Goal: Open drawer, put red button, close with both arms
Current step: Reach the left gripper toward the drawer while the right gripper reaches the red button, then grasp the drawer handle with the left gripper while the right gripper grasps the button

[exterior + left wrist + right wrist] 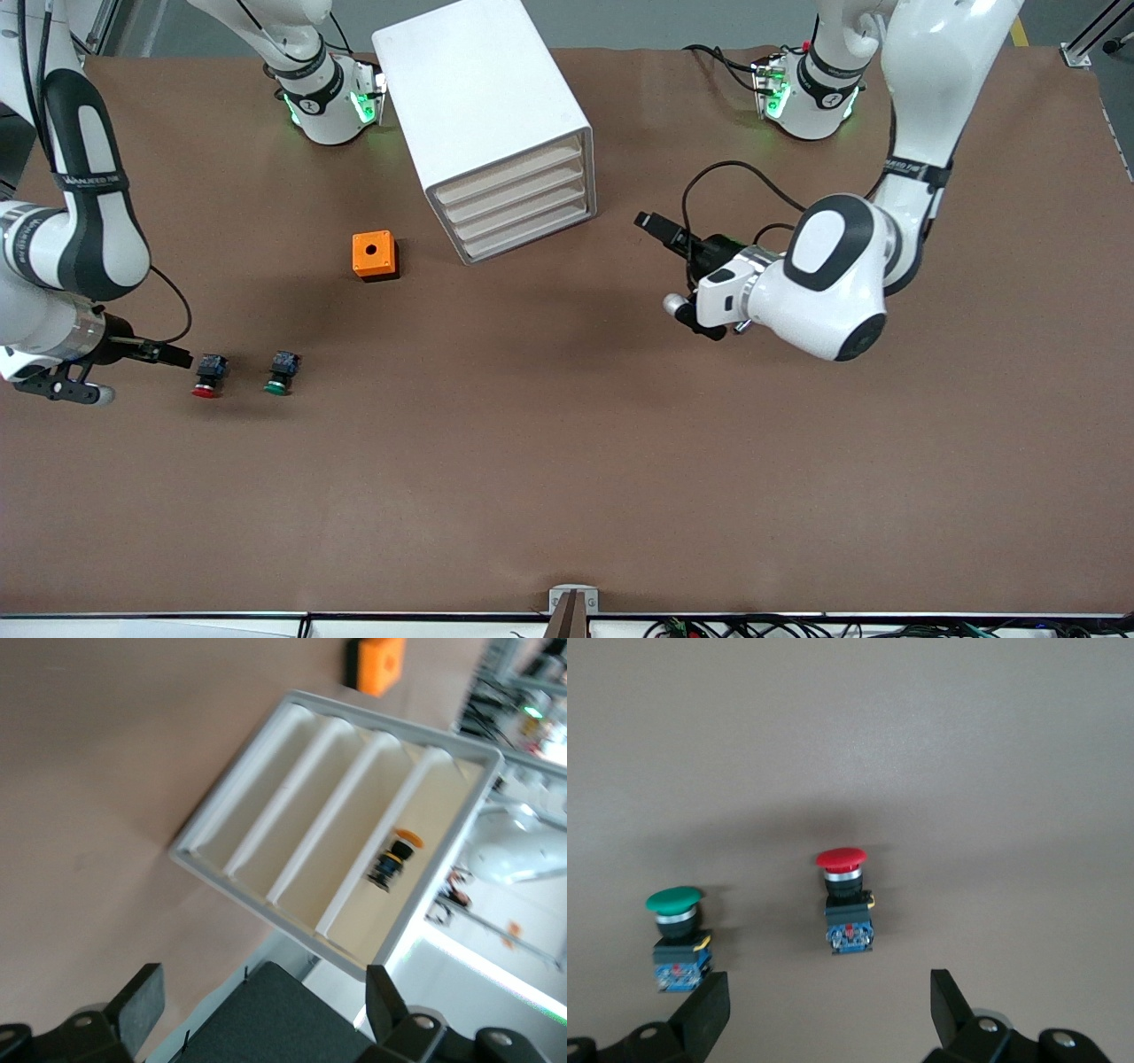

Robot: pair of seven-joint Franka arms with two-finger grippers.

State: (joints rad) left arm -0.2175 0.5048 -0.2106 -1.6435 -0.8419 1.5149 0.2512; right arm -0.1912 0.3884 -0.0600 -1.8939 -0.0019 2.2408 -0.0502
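Note:
The white cabinet (483, 115) stands at the table's back middle with four beige drawer fronts (514, 199), all pushed in. The red button (207, 376) lies on the table toward the right arm's end, with the green button (282, 372) beside it. My right gripper (175, 355) is well above the table near the red button and open. In the right wrist view the red button (844, 899) lies just ahead of the gap between the fingers (707, 1010). My left gripper (656, 229) is open and empty, pointing at the drawer fronts (337, 815) from the left arm's end.
A small orange box (374, 255) with a hole stands nearer the front camera than the cabinet, and shows in the left wrist view (376, 663). A small dark object with an orange tip (394, 859) shows at the drawer front highest above the table.

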